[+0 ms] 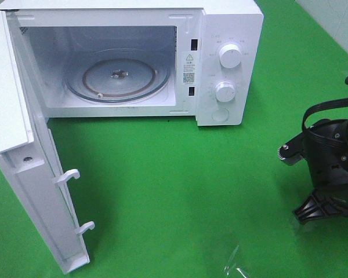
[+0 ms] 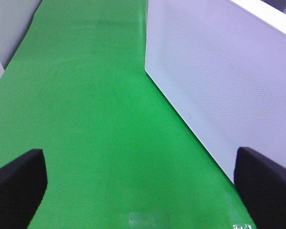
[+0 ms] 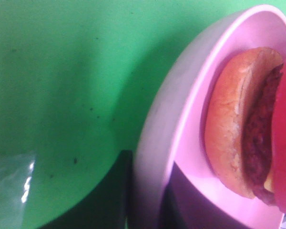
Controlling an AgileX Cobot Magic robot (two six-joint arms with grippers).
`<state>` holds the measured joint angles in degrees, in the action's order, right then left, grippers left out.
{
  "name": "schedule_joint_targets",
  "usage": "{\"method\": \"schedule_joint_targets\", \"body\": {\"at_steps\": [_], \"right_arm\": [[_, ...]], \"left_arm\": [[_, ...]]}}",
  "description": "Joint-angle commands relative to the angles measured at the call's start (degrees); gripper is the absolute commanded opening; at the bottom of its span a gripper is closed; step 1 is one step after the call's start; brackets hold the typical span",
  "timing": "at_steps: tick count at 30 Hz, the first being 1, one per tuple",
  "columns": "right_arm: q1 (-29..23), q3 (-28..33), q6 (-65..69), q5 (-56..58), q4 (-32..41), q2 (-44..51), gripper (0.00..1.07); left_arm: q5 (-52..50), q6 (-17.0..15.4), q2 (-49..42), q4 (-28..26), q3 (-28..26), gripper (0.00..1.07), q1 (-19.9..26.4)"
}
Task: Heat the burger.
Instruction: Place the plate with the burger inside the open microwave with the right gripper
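The burger (image 3: 243, 124) lies on a pink plate (image 3: 181, 119) in the right wrist view, showing its tan bun, dark patty and a red layer. My right gripper (image 3: 148, 198) is shut on the plate's rim, one dark finger (image 3: 121, 191) outside and one inside. In the exterior high view only the right arm (image 1: 330, 162) shows at the right edge; burger and plate are out of that view. The white microwave (image 1: 232, 35) stands at the back with its door (image 1: 23, 145) swung wide open and its glass turntable (image 1: 119, 78) bare. My left gripper (image 2: 143, 191) is open over green mat.
A green mat (image 1: 180, 174) covers the table. The open door juts toward the front left with two latch hooks (image 1: 69, 176). A white dotted microwave panel (image 2: 219, 81) stands close beside the left gripper. A clear tape patch (image 1: 235, 263) lies near the front edge.
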<state>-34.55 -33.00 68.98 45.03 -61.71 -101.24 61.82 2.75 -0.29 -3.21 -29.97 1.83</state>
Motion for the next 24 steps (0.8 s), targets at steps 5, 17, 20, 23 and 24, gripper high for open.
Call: {"method": "schedule_joint_targets", "body": {"at_steps": [5, 17, 20, 23, 24], "right_arm": [[1.38, -0.23, 2.92, -0.34, -3.44, -2.92, 0.08], [1.2, -0.23, 0.57, -4.41, 1.6, -1.55, 0.52], [1.2, -0.23, -1.95, -5.96, 4.3, 0.69, 0.52], [1.2, -0.23, -4.93, -7.62, 7.56, 3.15, 0.52], [1.2, -0.23, -8.77, -9.63, 11.57, 5.61, 0.52]], "left_arm": [[-0.57, -0.11, -0.29, 0.06, 0.17, 1.0, 0.06], [-0.57, -0.11, -0.29, 0.06, 0.17, 1.0, 0.06], [-0.57, -0.11, -0.29, 0.06, 0.17, 1.0, 0.06], [-0.57, -0.11, -0.29, 0.06, 0.17, 1.0, 0.06], [-0.57, -0.11, -0.29, 0.06, 0.17, 1.0, 0.06]]}}
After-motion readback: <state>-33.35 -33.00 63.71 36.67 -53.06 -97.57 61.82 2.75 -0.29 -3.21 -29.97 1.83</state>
